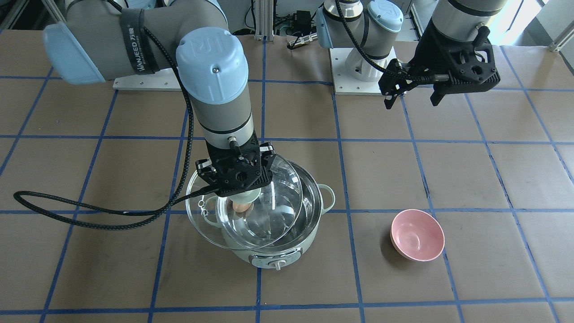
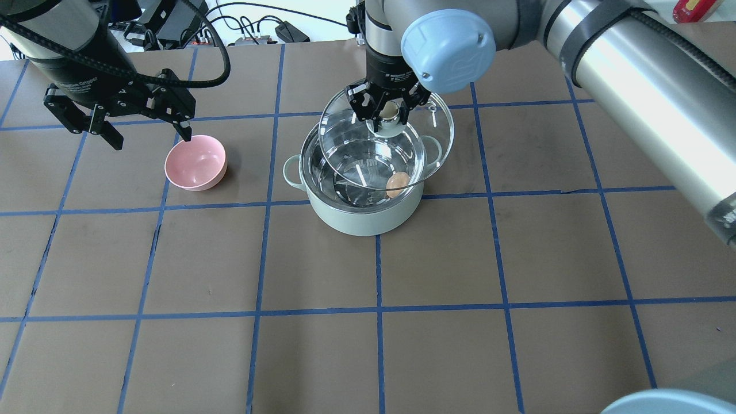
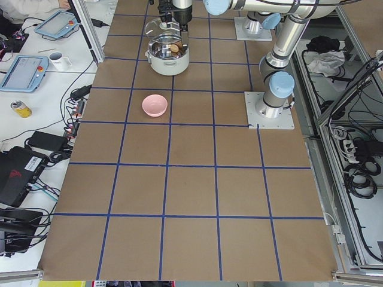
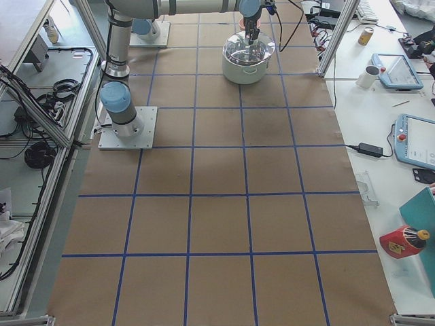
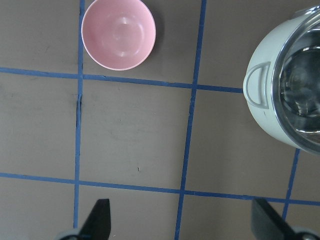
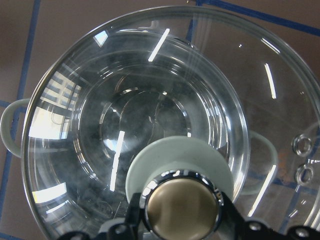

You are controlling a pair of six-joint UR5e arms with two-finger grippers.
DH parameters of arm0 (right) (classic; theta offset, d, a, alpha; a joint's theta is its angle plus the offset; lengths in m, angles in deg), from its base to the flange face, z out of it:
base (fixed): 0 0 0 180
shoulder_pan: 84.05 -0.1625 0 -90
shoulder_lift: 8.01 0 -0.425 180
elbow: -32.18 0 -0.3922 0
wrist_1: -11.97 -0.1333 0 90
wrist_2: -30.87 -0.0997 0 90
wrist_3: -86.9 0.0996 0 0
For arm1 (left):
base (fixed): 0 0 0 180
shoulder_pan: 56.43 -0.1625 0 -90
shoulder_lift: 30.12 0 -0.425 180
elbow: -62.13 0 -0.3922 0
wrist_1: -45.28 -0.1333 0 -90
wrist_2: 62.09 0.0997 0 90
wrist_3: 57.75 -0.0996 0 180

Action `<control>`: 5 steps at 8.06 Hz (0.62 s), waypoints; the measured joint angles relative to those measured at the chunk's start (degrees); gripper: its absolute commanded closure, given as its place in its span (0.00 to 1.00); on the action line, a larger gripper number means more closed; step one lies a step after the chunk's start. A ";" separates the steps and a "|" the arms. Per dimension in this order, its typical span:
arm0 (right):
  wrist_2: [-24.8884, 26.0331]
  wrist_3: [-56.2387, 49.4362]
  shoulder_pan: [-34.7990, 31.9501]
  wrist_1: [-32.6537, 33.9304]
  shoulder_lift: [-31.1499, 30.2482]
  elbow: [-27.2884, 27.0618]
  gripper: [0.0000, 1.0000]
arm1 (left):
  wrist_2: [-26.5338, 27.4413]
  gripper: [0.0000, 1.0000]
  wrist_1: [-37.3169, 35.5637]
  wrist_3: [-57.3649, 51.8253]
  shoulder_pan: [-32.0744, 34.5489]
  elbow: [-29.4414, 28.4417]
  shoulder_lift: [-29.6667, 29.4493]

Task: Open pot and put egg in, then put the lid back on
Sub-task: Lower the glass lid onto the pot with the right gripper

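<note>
The mint-green pot stands on the table with its control knob facing the front camera. The tan-orange egg lies inside on the steel bottom, also seen through the glass in the front view. My right gripper is shut on the beige knob of the clear glass lid. It holds the lid tilted just above the pot, offset from the rim. My left gripper is open and empty in the air, nearer to me than the pink bowl.
The pink bowl is empty and sits on the robot's left of the pot, also in the left wrist view. A black cable loops in the air beside the pot. Blue tape lines grid the table.
</note>
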 measured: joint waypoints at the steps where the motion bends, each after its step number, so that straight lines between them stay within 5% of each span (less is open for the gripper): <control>1: -0.48 0.76 -1.01 0.96 0.71 0.00 1.00 | -0.69 0.00 0.08 -0.31 -0.38 0.22 -0.19; 5: -1.77 1.36 -2.43 1.99 1.75 -0.36 1.00 | -1.29 0.00 -1.00 -0.34 2.80 0.65 -0.37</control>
